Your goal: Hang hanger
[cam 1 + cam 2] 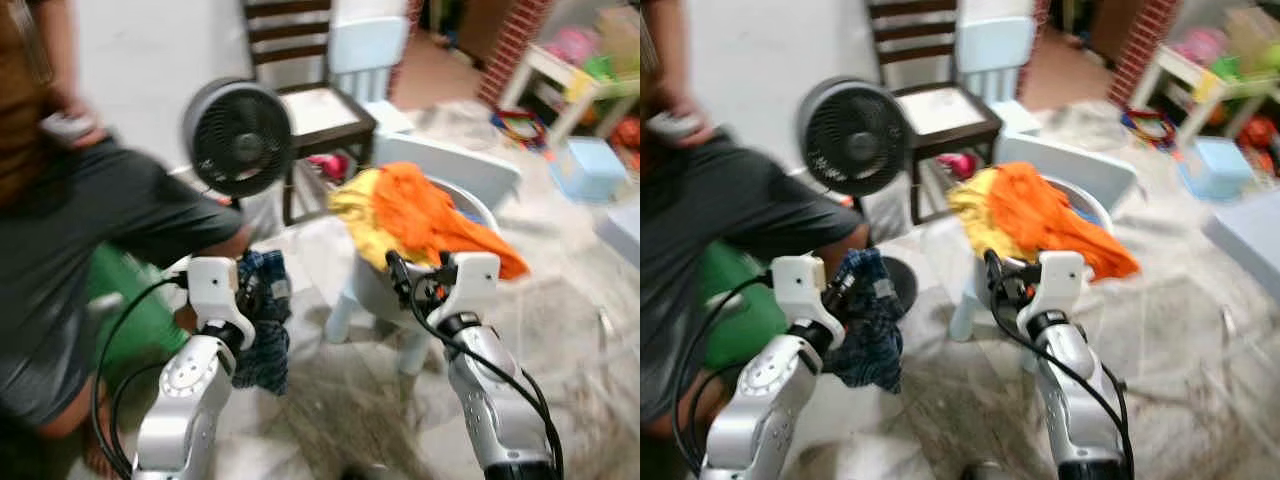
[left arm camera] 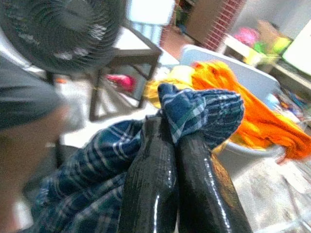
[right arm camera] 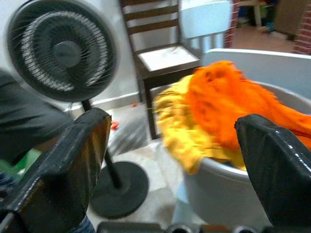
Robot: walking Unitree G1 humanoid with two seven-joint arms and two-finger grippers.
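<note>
Left gripper [image 2: 170,141] up in front, fingers [image 2: 150,184] pressed together on a blue plaid cloth [image 1: 262,330]. Cloth bunched over the fingertips and drooping below the wrist, clear of the floor. No telling from these blurred frames whether a hanger sits inside that cloth.

Right gripper [image 3: 175,145] raised beside it, fingers [image 3: 68,165] spread wide, nothing between them. Aimed at a grey basket [image 3: 228,189] just ahead, not touching it.

Basket heaped with an orange garment [image 1: 430,215] on top and a yellow one [image 1: 355,210] spilling over the near rim. Resting on a pale blue kid's chair [image 1: 450,165], its backrest rising behind the pile.

Black standing fan [image 1: 238,135] to the left of the basket, round base on the floor, head facing this way. Dark wooden chair [image 1: 315,110] behind the fan, white seat pad on it, against a white wall. Second pale blue chair [image 1: 368,50] just beside the wooden one.

Person [image 1: 90,230] close on the left, dark grey shorts, brown top, a hand [image 1: 65,125] holding something small and pale. Green object [image 1: 140,310] low behind the person's leg, too blurred to name.

Far right: brick pillar [image 1: 510,45], white table [image 1: 580,90] with bright toys, light blue box [image 1: 590,165] on the floor near it. Whole scene smeared by motion.
</note>
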